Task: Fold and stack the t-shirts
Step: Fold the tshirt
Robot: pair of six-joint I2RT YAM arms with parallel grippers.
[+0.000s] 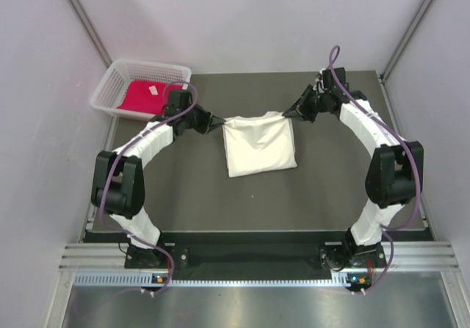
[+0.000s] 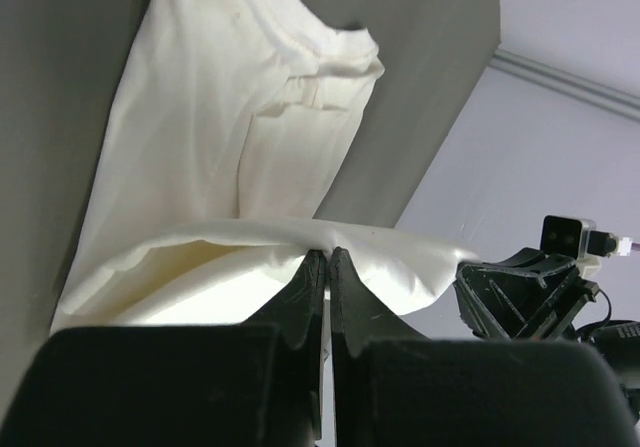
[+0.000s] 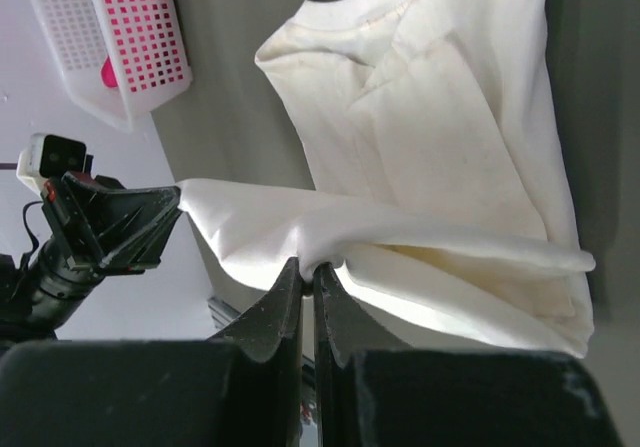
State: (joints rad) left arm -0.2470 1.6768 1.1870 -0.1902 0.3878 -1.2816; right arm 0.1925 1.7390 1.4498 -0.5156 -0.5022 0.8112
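Left tool (image 2: 327, 257): pressed together, pinching the far left corner of the cream t-shirt (image 1: 258, 146).
Right tool (image 3: 307, 265): pinching its far right corner.
Cream t-shirt: folded on the surface (image 1: 330, 188), far edge lifted between both tools.
Red t-shirt (image 1: 141, 95): inside the basket (image 1: 150, 65), far left.

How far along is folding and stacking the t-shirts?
Done: the cream-white cloth t-shirt looks partly folded. In hand: the left gripper and right gripper each pinch its far edge. Left: finish it, then fold the red-magenta t-shirt lying in the white plastic mesh basket, and stack both.
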